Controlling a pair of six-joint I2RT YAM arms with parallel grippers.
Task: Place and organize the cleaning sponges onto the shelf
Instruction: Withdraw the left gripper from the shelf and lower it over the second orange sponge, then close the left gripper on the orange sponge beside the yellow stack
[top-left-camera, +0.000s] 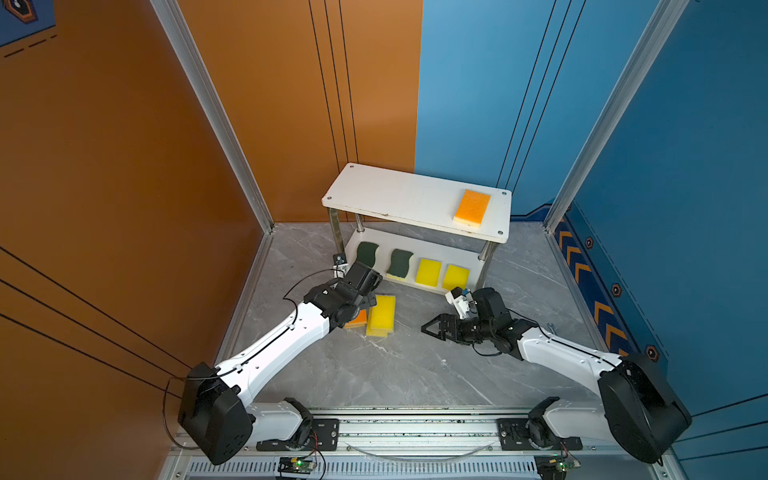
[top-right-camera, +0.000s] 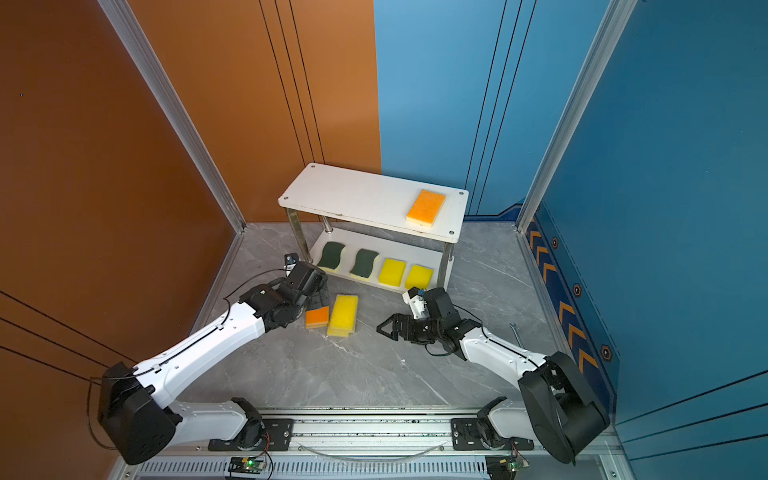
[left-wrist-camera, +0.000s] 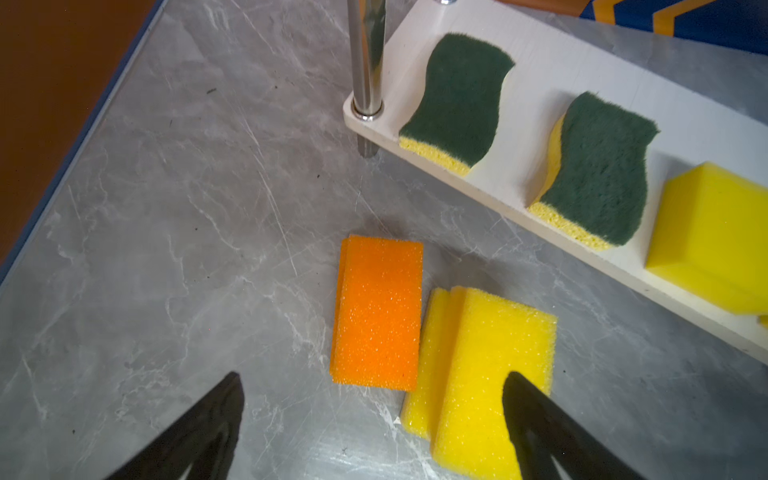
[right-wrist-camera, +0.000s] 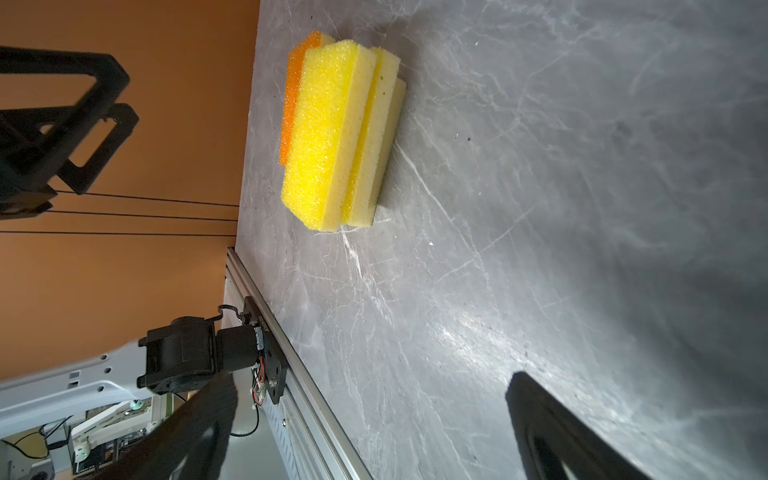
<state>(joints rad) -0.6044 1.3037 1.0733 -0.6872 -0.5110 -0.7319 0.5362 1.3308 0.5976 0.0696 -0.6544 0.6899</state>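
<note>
The white two-tier shelf (top-left-camera: 395, 195) (top-right-camera: 357, 193) stands at the back. One orange sponge (top-left-camera: 472, 208) (top-right-camera: 425, 208) lies on its top board. On the lower board (left-wrist-camera: 536, 70) sit two green scouring pads (top-left-camera: 367, 252) (left-wrist-camera: 457, 99), (top-left-camera: 400, 264) (left-wrist-camera: 598, 166) and two yellow sponges (top-left-camera: 429, 272) (left-wrist-camera: 715, 237), (top-left-camera: 455, 277). In front of the shelf, an orange sponge (top-left-camera: 357, 319) (left-wrist-camera: 378, 311) (right-wrist-camera: 293, 95) lies beside a stack of yellow sponges (top-left-camera: 381, 315) (left-wrist-camera: 478, 374) (right-wrist-camera: 332, 133). My left gripper (left-wrist-camera: 372, 377) (top-right-camera: 318, 299) hovers open over this pair, holding nothing. My right gripper (top-left-camera: 434, 328) (right-wrist-camera: 370, 378) is open and empty to the right of the stack.
Grey marble floor with an orange wall (top-left-camera: 124, 166) on the left and a blue wall (top-left-camera: 685, 166) on the right. A small metal wrench (top-right-camera: 515, 332) lies by the right arm. An aluminium rail (top-left-camera: 415, 428) with both arm bases runs along the front.
</note>
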